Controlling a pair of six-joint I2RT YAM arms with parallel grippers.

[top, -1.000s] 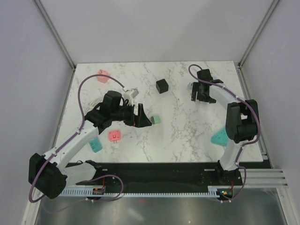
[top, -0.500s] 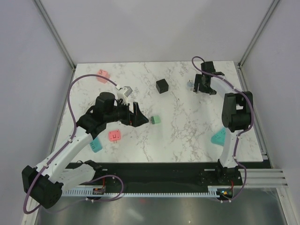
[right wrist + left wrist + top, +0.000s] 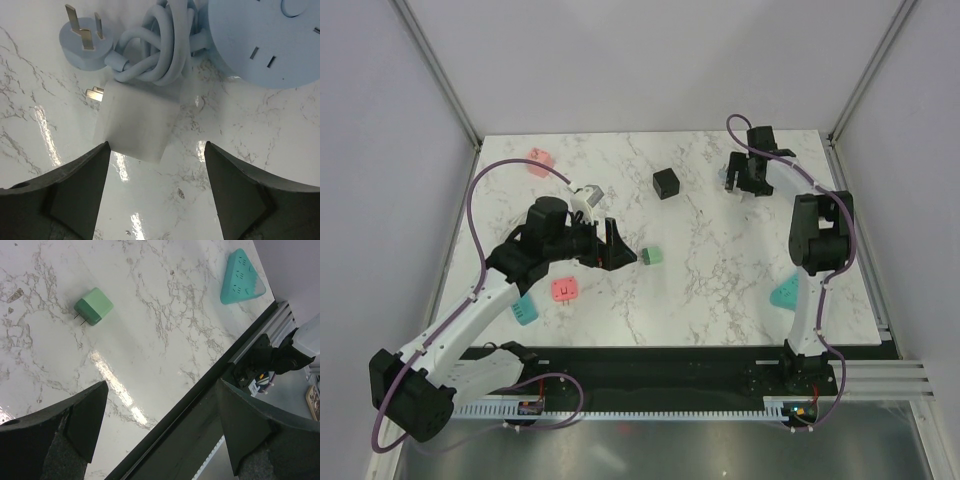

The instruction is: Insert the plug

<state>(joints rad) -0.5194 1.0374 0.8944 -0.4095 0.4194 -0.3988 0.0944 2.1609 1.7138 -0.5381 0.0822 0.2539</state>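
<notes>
Your right gripper has swung toward the far side of the table over the last second. It now sits with its jaws spread wide over a white charger. The charger lies just ahead of the gap between the fingers, prongs pointing to the gripper's left, and it touches neither finger. Beyond it are a coiled cable, its blue plug ahead-left, and a blue round socket ahead-right. I read that shift as an approach: you are lined up on the charger, and a descent and a close come next.

Your left gripper has drawn back a little and then held, also spread and empty. The green plug lies ahead of it and to the left, with its prongs angled back toward the left finger, well apart from both fingers. The teal triangular socket strip sits farther ahead to the right.

Neither plug is in a socket, so the whole insertion remains. I cannot tell which plug you mean to seat, but the right side is nearer a grasp. Mind the cable loops lying against the charger's far edge, as they may drag.
</notes>
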